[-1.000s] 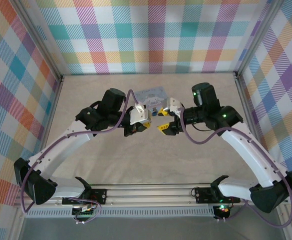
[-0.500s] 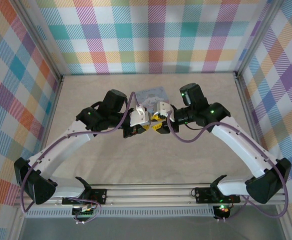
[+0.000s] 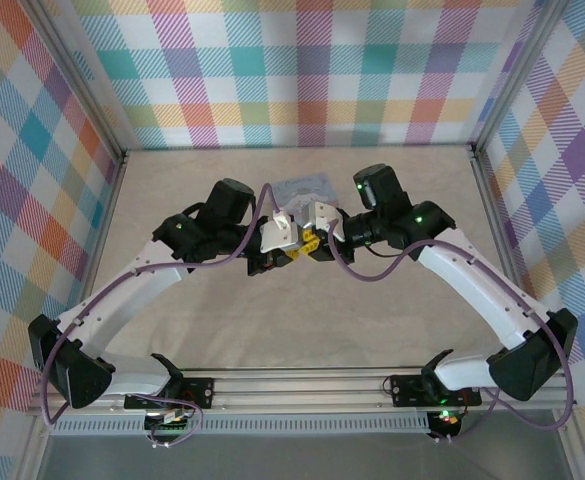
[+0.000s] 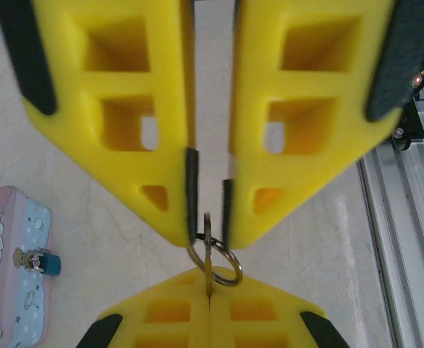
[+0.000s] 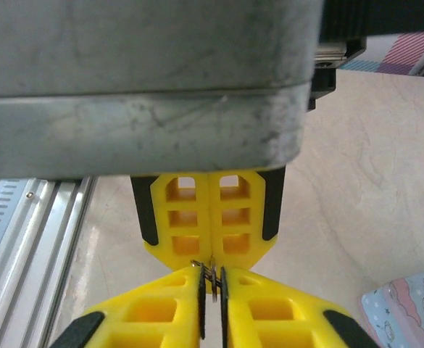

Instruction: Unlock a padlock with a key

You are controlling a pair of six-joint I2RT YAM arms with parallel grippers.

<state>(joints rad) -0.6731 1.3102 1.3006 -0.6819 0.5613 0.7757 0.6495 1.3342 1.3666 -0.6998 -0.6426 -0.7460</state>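
A small key (image 4: 209,254) on a silver ring (image 4: 231,272) hangs in the air between my two grippers, above the middle of the table. My left gripper (image 4: 208,217) is shut on its upper part. My right gripper (image 5: 212,283) meets it tip to tip and is closing on the key's other end (image 5: 213,279). From above, both yellow fingertip pairs touch, left (image 3: 294,248) and right (image 3: 312,246). The tiny blue padlock (image 4: 46,262) hangs on the clasp of a pastel cartoon box (image 4: 5,283), lower left in the left wrist view.
The pastel box (image 3: 307,187) lies on the beige table (image 3: 222,310) just behind the grippers; its corner (image 5: 407,308) shows in the right wrist view. Plaid walls enclose three sides. A metal rail (image 3: 292,385) runs along the near edge.
My right arm swung left to meet the left gripper, and its jaws nearly closed around the key. The left arm and the box stayed still.
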